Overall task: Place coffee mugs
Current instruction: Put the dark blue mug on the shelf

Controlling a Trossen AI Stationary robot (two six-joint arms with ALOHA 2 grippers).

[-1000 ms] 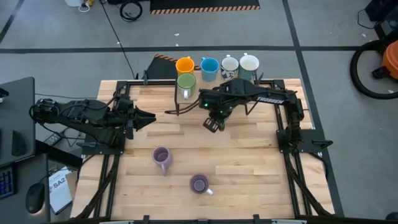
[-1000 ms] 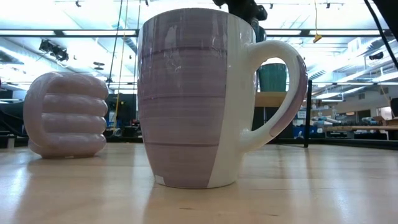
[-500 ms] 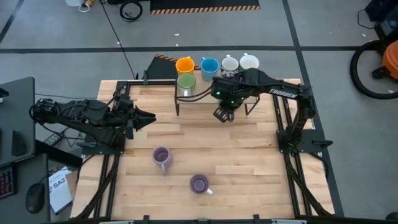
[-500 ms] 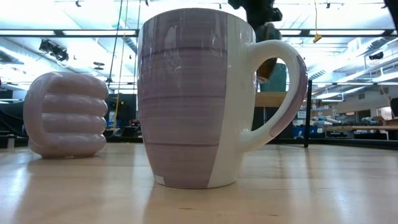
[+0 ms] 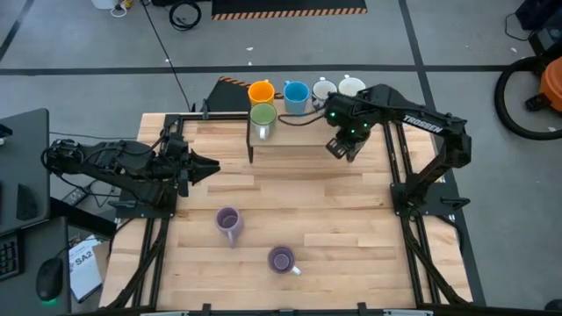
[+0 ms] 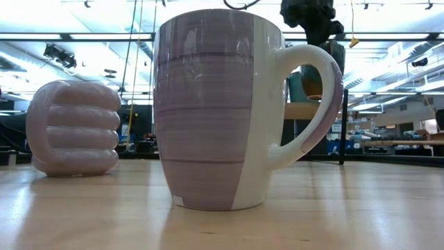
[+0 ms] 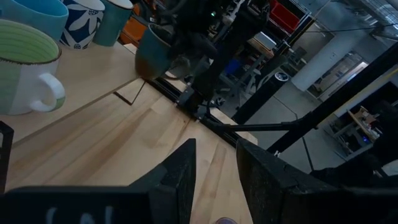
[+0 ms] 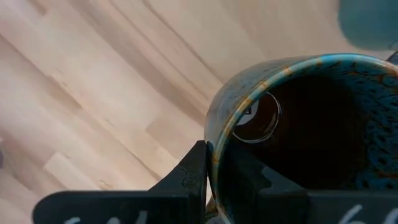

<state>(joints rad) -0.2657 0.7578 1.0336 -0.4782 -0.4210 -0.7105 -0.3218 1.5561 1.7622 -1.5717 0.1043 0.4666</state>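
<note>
Now we see the right gripper (image 5: 339, 147) pinching the rim of the dark mug (image 8: 305, 130), one finger (image 8: 194, 163) outside the wall and the other inside, as the right wrist view shows. In the high view it hangs near the table's (image 5: 351, 228) far right, just in front of the row of mugs at the far edge: orange (image 5: 261, 92), blue (image 5: 296, 93) and two white (image 5: 350, 87), with the green mug (image 5: 262, 117) one step nearer us. The left wrist view shows the dark mug off the wood.

We judge this the carrying step: the dark mug is on its way to join the row. The next move, as we read it, calls for finding a free spot beside or in front of the white mugs, lowering the mug upright until its base meets the wood, then easing the fingers off the rim without nudging its neighbours.

From the claw outward, the right arm bends back over the table's right side to its base on the right rail. The left gripper (image 5: 209, 164) waits at the left edge, fingers parted and holding nothing, pointing toward the middle.

Two lilac mugs are not yet placed on the near half: one upright (image 5: 228, 221), the other (image 5: 282, 260) closer to the front edge.
</note>
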